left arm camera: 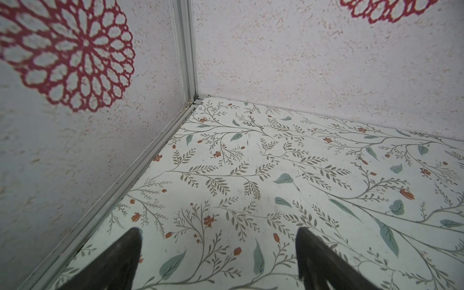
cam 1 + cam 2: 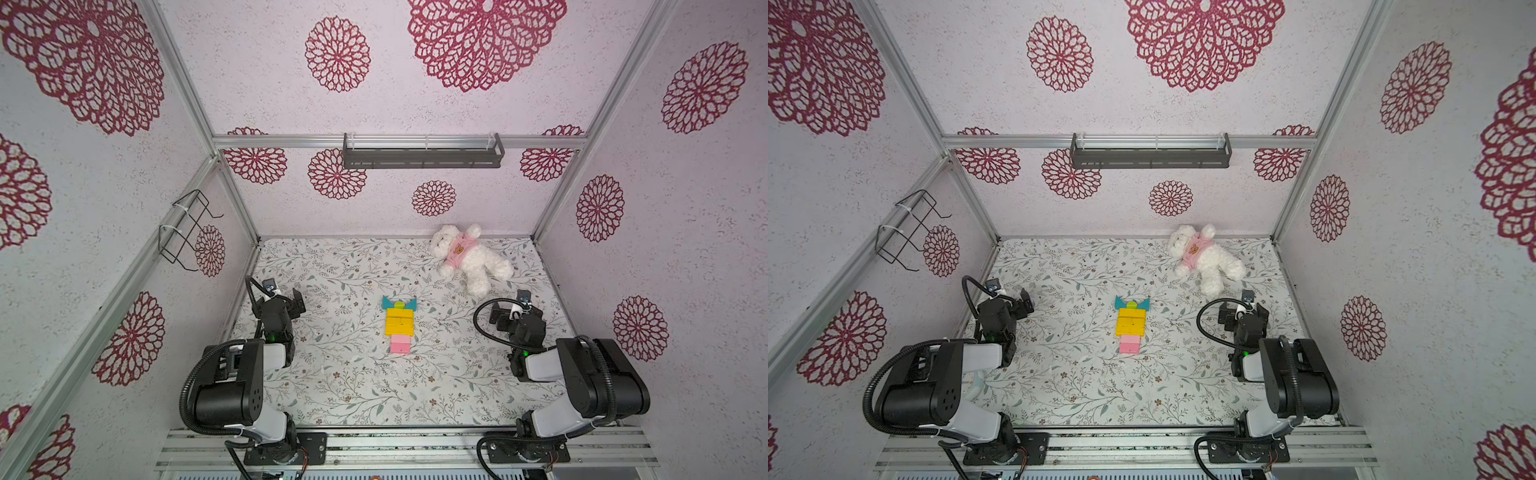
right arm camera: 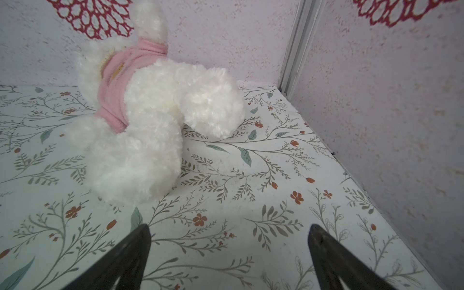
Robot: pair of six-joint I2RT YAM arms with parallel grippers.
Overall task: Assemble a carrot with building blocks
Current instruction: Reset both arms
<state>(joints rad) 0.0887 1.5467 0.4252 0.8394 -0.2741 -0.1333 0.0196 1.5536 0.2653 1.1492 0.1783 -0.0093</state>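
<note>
The carrot (image 2: 399,326) lies flat at mid-table in both top views, also (image 2: 1131,326). Its building blocks are three stacked yellow bars (image 2: 399,322), a narrower pink tip (image 2: 400,344) toward the front, and two teal triangles (image 2: 388,303) flanking a small green piece (image 2: 399,305) at the far end. My left gripper (image 2: 291,299) hovers left of it, open and empty; the left wrist view shows its gripper (image 1: 217,229) over bare table. My right gripper (image 2: 515,309) is right of the carrot, open and empty, and the right wrist view has the gripper (image 3: 229,226) pointing toward the back right corner.
A white plush bear (image 2: 469,257) in a pink shirt lies at the back right, just beyond my right gripper, large in the right wrist view (image 3: 150,113). A black shelf (image 2: 423,153) hangs on the back wall, a wire rack (image 2: 187,228) on the left wall. The floral table (image 2: 353,395) is walled on three sides.
</note>
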